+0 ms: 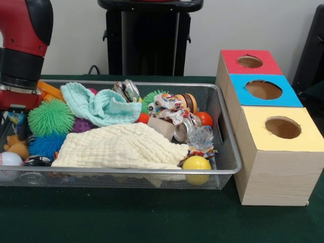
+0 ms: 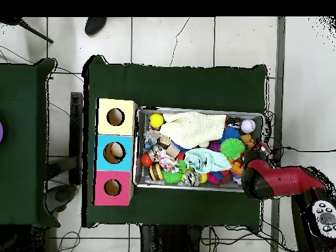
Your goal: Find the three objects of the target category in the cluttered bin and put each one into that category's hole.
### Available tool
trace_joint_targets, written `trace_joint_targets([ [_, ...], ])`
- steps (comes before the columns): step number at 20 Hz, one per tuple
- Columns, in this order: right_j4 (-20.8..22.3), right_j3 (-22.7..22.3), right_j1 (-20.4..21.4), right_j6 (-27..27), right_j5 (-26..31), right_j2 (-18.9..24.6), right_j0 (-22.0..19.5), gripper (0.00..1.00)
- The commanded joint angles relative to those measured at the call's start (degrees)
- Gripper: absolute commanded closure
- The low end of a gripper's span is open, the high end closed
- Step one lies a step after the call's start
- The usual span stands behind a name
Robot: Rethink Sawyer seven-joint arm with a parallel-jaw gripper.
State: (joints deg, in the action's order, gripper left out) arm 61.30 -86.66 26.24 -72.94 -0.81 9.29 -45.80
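A wire mesh bin (image 1: 126, 172) holds a heap of toys. On top lie a cream cloth (image 1: 121, 147) and a teal cloth (image 1: 101, 104). Around them are a green spiky ball (image 1: 50, 116), a blue spiky ball (image 1: 45, 144), a yellow ball (image 1: 196, 163), a baseball (image 1: 10, 159), a rope toy (image 1: 169, 107) and a metal can (image 1: 182, 130). The red arm (image 1: 20, 50) comes down over the bin's left end. My gripper (image 1: 16, 114) reaches down among the toys there, and its state is not visible. From overhead the arm (image 2: 269, 180) covers the bin's right end (image 2: 261, 118).
Beside the bin stands a wooden box with three round holes: red top (image 1: 249, 62), blue top (image 1: 263, 89) and yellow top (image 1: 282, 127). The green table cloth (image 1: 152, 217) spreads in front. A black stand (image 1: 149, 40) rises behind the bin.
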Motion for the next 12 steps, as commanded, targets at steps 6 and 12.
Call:
trace_joint_targets([
  [6, -2.33, -1.11, -2.15, -8.42, -1.46, 6.17, -0.37, 0.00],
  [12, -7.50, -4.94, -0.31, -8.45, 3.48, 9.39, -2.44, 0.00],
])
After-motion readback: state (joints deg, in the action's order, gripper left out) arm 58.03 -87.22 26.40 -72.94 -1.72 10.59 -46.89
